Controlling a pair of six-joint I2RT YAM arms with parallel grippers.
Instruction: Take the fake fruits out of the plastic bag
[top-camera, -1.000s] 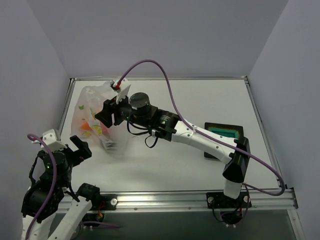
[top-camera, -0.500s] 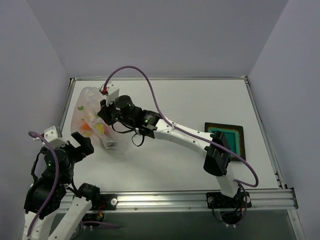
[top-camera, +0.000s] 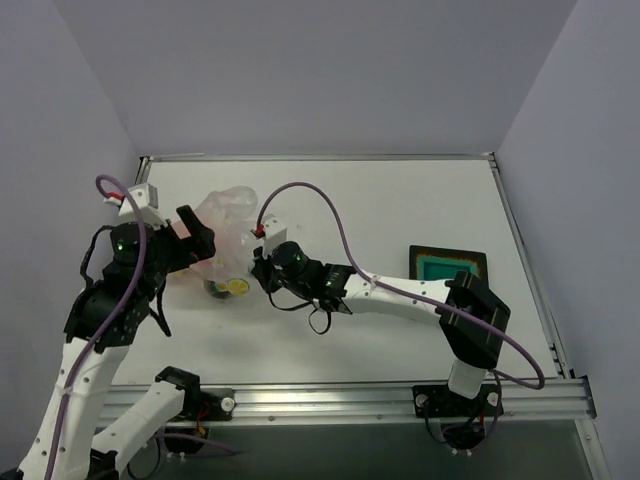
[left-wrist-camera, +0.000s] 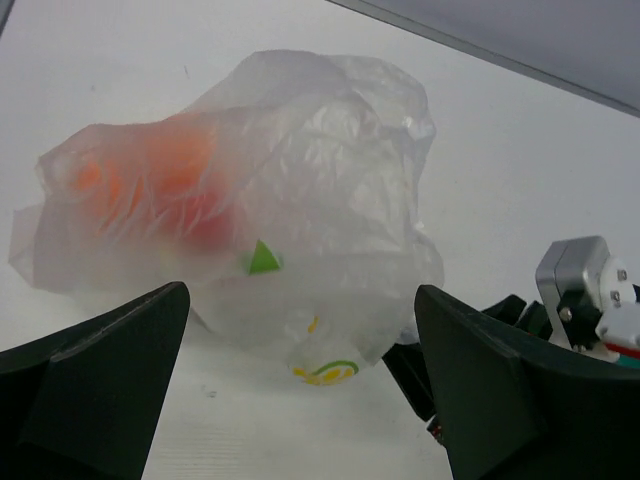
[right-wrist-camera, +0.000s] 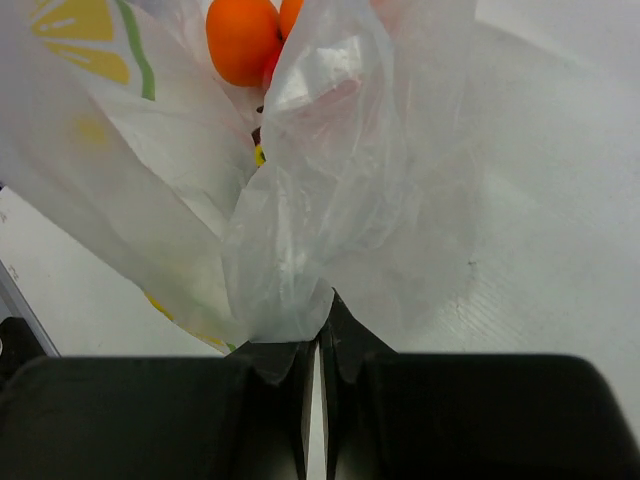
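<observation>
Pinching a gathered fold of the plastic bag: right gripper, jaws closed to a hairline with the film caught between the tips. The bag fans up and away from the pinch in the right wrist view. It is thin, translucent, whitish and heavily crinkled, with a yellow-and-green print on the left panel. Fake fruits show inside it: one glossy orange ball in plain sight at the top, the edge of a second orange one touching it on the right, and a sliver of red just under them.

Left gripper: fingers spread wide, gripping nothing. The bag is just ahead and apart from both fingers as far as the left wrist view shows. Through the film from that side there is a blurred orange mass in the bag's left half and a red patch below it, both too soft to count. A small green triangle print and a yellow-green ring print sit on the lower front.

Top view: the bag lies crumpled on the left part of the table, between the two grippers. The left one is on its left side and the right one at its near-right edge. A yellow patch and a dark blob sit at the bag's near edge; print or fruit, can't tell. A black tray with teal centre sits well apart at right.
</observation>
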